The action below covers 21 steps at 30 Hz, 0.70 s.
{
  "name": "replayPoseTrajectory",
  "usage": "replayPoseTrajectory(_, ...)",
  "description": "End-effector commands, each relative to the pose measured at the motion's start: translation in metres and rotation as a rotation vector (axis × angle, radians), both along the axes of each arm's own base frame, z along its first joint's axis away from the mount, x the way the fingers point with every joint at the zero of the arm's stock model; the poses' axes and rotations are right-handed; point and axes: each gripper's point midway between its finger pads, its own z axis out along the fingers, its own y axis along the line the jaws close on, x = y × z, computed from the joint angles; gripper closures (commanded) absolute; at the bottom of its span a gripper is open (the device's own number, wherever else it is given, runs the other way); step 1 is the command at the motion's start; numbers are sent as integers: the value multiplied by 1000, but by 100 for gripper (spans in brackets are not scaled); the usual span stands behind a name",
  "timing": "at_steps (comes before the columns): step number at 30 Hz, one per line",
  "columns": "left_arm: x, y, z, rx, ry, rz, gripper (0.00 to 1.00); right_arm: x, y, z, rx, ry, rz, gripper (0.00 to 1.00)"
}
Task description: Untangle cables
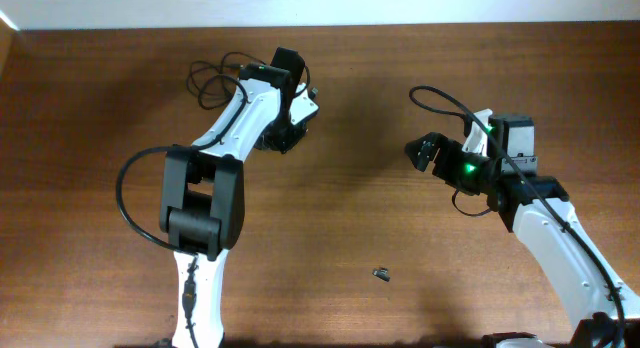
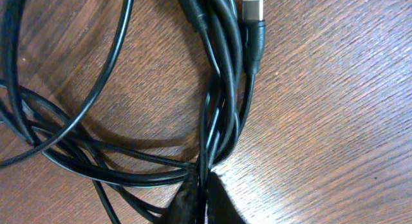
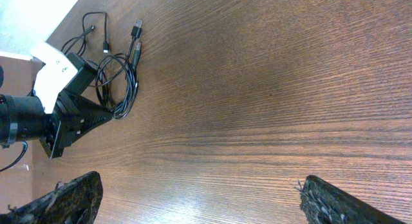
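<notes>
The cables (image 1: pixel 213 78) lie as a tangled bundle of thin black cords at the far left of the table. In the left wrist view the cables (image 2: pixel 219 89) fill the left and middle of the frame, with a silver plug (image 2: pixel 253 8) at the top. My left gripper (image 2: pixel 205 201) is shut on a few strands where the loops bunch together. The right wrist view shows the cables (image 3: pixel 119 79) and the left gripper (image 3: pixel 106 114) at their edge. In the overhead view the left fingertips are hidden under the arm. My right gripper (image 1: pixel 422 151) is open and empty (image 3: pixel 206 205), well to the right of the bundle.
A tiny dark stubby piece (image 1: pixel 382 275) lies near the front middle. The thicker black robot cable (image 1: pixel 125 193) loops beside the left arm, and another (image 1: pixel 450 96) arcs over the right arm. The table's far edge (image 1: pixel 400 28) runs just behind the bundle.
</notes>
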Motion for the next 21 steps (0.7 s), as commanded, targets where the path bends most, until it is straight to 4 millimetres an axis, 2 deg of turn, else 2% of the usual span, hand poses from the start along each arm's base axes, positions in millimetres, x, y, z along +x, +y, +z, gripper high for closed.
replayPoseTrajectory(1,-2,-3,6,-16,-6,-2,100,5,0,5,-8,-14,-3,1)
replayPoseTrajectory(3,0,-3,13,-16,-17,-1,100,5,0,5,-8,-14,-3,1)
replayPoseTrajectory(7,19,-9,67,-50,-128,-1,100,5,0,5,-8,-14,-3,1)
replayPoseTrajectory(9,35,-14,119,-94,-254,21,100,5,0,5,-8,-14,-3,1)
replayPoseTrajectory(10,43,-18,160,-140,-351,43,100,5,0,5,-8,-14,-3,1)
replayPoseTrajectory(12,46,-31,227,-257,-486,24,100,5,0,5,-8,-14,-3,1)
replayPoseTrajectory(15,39,-41,285,-360,-596,-12,100,5,0,5,-8,-15,-3,1)
replayPoseTrajectory(18,24,-48,325,-442,-661,-48,100,6,1,6,-7,-22,-2,3)
replayPoseTrajectory(19,18,-49,336,-461,-678,-58,100,7,1,7,-7,-30,-2,9)
replayPoseTrajectory(21,12,-47,346,-465,-695,-60,100,12,4,13,5,-65,12,16)
